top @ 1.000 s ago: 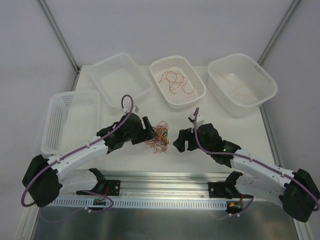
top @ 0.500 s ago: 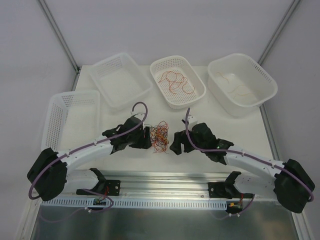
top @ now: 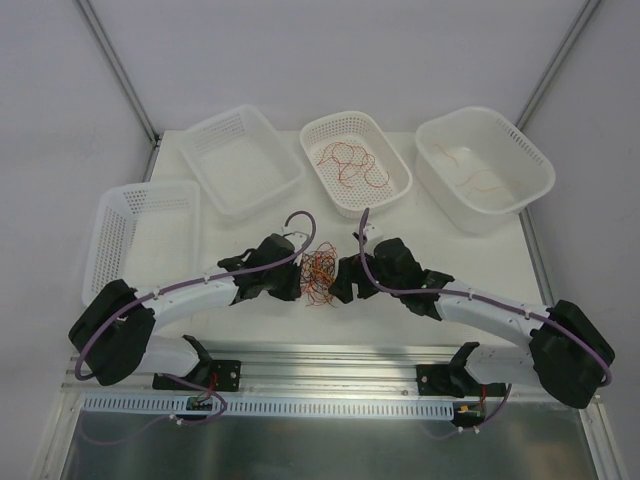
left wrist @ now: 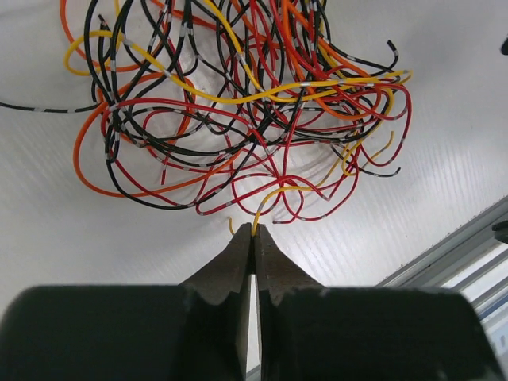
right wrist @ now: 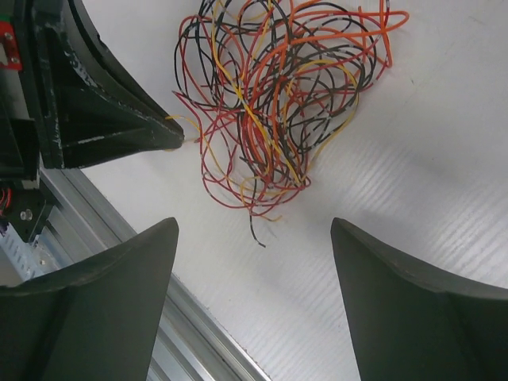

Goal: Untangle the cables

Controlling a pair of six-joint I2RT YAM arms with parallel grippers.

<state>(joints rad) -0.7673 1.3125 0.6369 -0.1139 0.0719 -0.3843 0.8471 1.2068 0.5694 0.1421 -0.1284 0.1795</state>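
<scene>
On the table, cables (top: pixel 318 268): we saw one loose tangle of red, orange, yellow and black strands lying between the two grippers, at 6 o'clock from the middle basket (top: pixel 392 190).
Left gripper (left wrist: pixel 254 232): jaws were pressed together, pinching the end of a yellow strand (left wrist: pixel 274 193) at the tangle's near edge.
Right gripper (right wrist: pixel 254 238): jaws stood wide and held nothing; the tangle lay at 12 o'clock from its fingertips in the right wrist view.
Change, left: a second earlier we saw this gripper open at the tangle's 9 o'clock; it moved in and snapped closed on the strand end.
Change, right: the arm moved in slightly to just beside the tangle's 3 o'clock side, jaws unchanged.
Change, tangle: it sat in the same spot, not yet spread.
Meaning: we judged this as first hold secured; pulling the strand free had not begun, and the right gripper looked placed to pin or take the rest.
Sorted so far: red loops (top: pixel 350 160) lay in the middle basket, a few pale orange ones in the right basket (top: pixel 540 172); the left basket (top: pixel 108 235) and the rear left basket (top: pixel 215 128) showed no cables.
Risk: we thought the pinch was only on the very tip, so it could slip.
Writing: none readable; a red board (right wrist: pixel 6 48) showed no legible text.
</scene>
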